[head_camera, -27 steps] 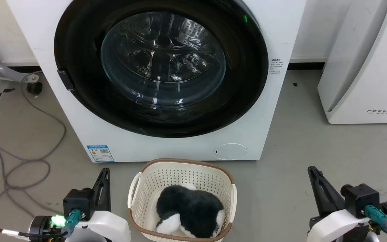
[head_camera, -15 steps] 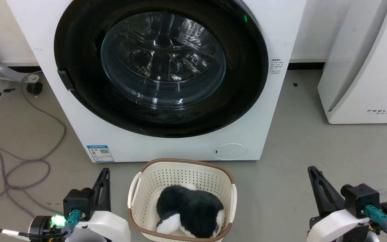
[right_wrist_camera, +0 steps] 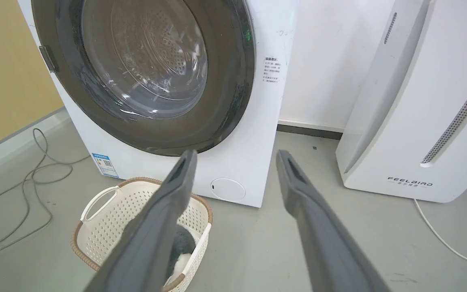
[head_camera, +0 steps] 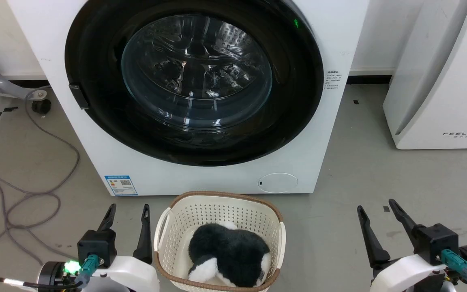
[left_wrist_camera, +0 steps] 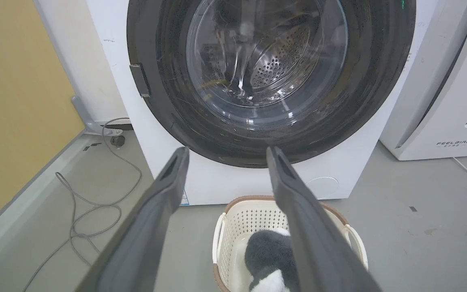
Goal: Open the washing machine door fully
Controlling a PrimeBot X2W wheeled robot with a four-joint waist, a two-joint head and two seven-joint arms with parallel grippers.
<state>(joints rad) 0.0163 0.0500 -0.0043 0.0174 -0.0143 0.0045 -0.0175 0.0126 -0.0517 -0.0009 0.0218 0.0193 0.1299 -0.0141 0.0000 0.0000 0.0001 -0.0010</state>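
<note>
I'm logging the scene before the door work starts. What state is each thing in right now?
washing machine door: shut, flush with the washing machine.
service flap: shut.
basket: upright on the floor, plush toy inside.
left gripper: open, empty.
right gripper: open, empty.

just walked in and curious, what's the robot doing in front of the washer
A two-armed robot faces a washing machine whose door looks shut. Nothing is being handled yet: the left hand and right hand hang low on either side of a laundry basket on the floor, both open and well short of the door. A black and white plush toy lies in the basket.
</note>
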